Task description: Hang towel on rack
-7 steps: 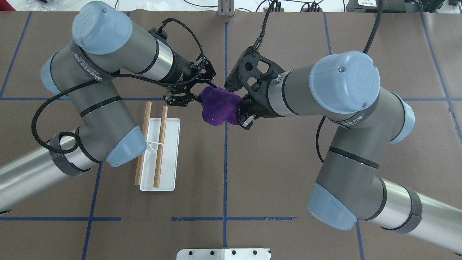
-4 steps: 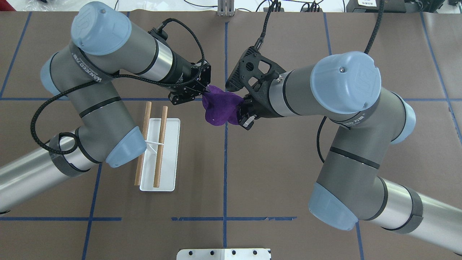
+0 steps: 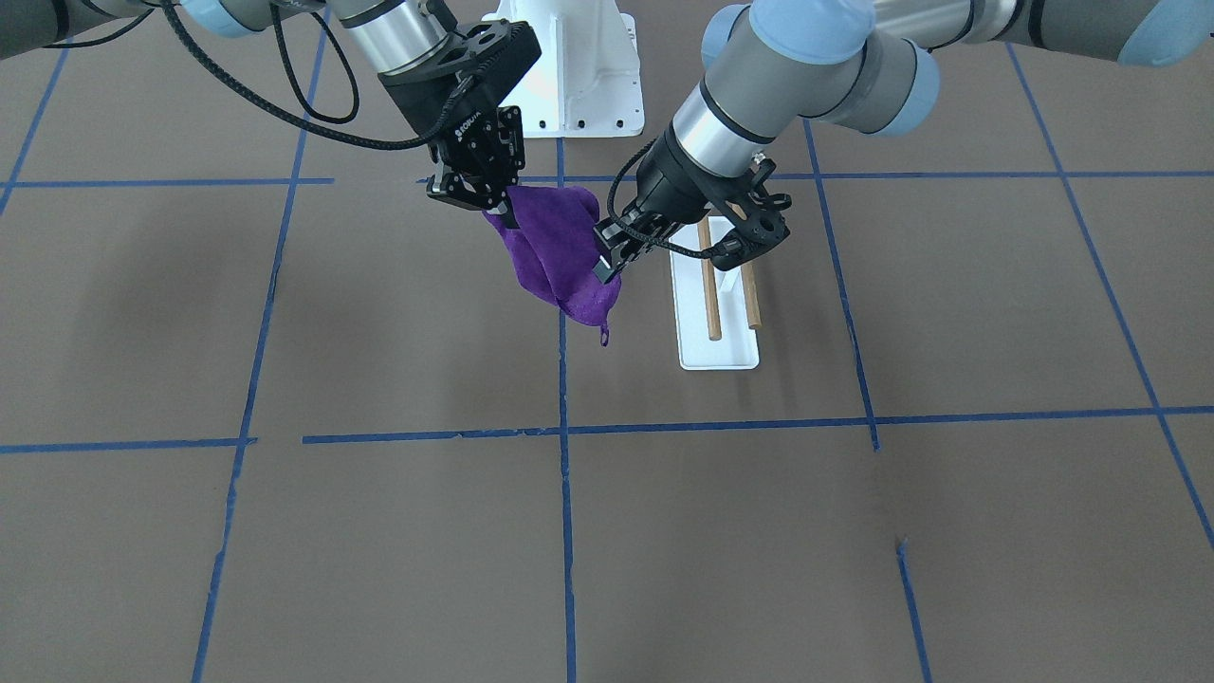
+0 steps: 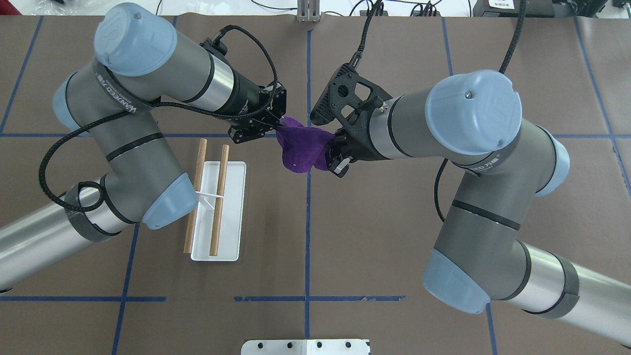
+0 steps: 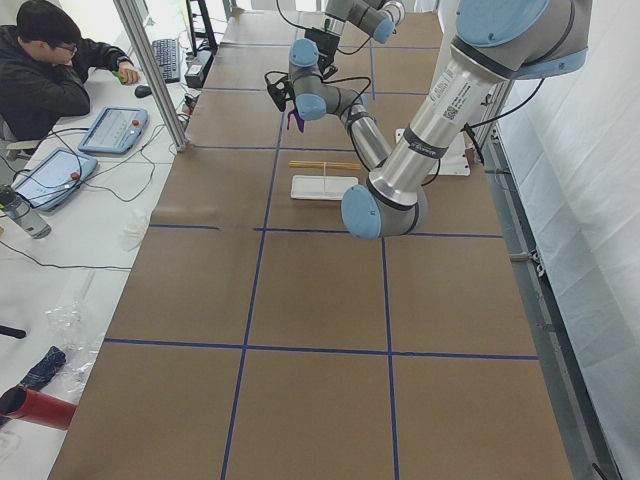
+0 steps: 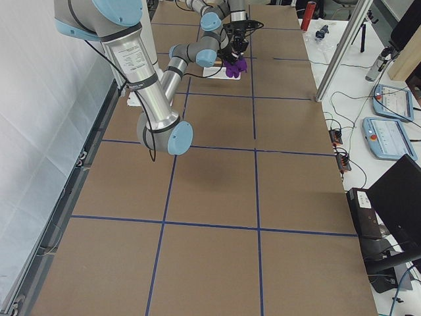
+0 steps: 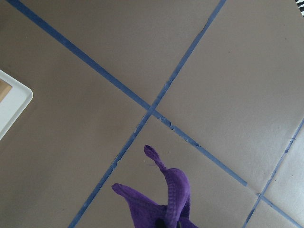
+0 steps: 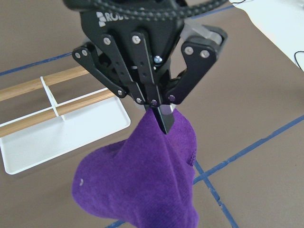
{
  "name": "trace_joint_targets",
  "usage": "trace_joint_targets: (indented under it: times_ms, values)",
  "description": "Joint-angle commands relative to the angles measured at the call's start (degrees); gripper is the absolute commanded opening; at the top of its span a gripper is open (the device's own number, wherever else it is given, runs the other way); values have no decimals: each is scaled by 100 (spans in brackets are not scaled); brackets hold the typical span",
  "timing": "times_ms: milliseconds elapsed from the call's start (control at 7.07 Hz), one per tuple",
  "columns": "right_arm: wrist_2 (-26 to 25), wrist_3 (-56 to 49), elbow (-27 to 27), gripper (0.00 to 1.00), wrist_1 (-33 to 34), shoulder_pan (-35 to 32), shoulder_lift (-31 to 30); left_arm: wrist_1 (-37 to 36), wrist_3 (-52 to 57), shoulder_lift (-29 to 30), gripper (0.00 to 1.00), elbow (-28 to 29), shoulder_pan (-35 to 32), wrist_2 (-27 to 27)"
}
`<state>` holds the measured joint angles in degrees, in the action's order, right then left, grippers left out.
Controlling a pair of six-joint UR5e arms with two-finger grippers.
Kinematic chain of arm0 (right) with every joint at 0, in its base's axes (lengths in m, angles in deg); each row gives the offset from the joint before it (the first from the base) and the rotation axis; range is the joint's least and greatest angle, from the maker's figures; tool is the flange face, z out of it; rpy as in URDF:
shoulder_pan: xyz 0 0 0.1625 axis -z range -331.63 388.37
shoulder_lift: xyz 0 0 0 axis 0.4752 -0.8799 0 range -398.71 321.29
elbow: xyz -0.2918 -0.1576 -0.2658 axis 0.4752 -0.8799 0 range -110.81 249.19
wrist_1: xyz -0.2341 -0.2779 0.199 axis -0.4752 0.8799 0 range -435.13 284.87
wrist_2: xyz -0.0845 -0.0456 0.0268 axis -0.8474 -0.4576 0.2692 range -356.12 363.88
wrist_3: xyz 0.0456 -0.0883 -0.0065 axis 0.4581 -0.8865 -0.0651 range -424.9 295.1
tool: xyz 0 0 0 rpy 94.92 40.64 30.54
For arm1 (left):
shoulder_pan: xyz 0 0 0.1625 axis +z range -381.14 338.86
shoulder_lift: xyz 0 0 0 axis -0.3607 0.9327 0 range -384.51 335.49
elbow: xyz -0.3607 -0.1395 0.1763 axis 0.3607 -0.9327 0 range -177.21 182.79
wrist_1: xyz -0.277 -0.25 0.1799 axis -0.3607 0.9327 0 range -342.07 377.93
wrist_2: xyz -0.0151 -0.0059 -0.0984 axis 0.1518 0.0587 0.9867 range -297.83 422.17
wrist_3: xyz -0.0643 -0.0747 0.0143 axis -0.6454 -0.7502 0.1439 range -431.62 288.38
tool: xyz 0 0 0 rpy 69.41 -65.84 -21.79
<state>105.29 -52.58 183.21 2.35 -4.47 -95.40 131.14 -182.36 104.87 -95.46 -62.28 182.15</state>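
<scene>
The purple towel [image 4: 303, 145] hangs bunched in the air between my two grippers, above the table's middle. My left gripper [image 4: 277, 126] is shut on the towel's left edge. The right wrist view shows it [image 8: 164, 118] pinching the top of the towel [image 8: 142, 185]. My right gripper [image 4: 330, 154] is shut on the towel's right side. In the front-facing view the towel [image 3: 555, 256] droops with its loop tag lowest. The rack [image 4: 231, 217], a white base with two wooden dowels [image 4: 219, 197], stands on the table to the left of the towel, apart from it.
My left arm's elbow [image 4: 167, 207] hangs over the rack's near left side. A white bolted pedestal [image 4: 305, 346] sits at the near table edge. Blue tape lines cross the brown table [image 4: 384, 236]. An operator sits beside the table's end [image 5: 45, 70].
My left gripper was open beside the towel's edge a second ago and has shut on it. The towel is pulled slightly tauter between the grippers. The right gripper has kept its hold.
</scene>
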Motion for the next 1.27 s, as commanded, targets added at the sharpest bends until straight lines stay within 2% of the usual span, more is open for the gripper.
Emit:
trace_joint_targets:
  times_ms: [0,424,566,707,848,1131]
  values:
    - [10,191,-2,99,221,-107,9,0,0,8,0,-10,0,-1]
    - [176,183,60,100,1397,-371,18,-9,0,-71,0,-45,-9,-10]
    - [238,183,59,100,1906,-520,27,0,157,-254,0,-150,-9,-10]
    - [421,174,16,100,2442,-782,27,0,524,-656,0,-534,-26,-1]
    - [945,174,-185,100,2804,-1168,10,-9,858,-1043,0,-886,-61,16]
    - [2045,130,-686,100,3132,-2133,-226,-26,1630,-1467,0,-1030,-123,16]
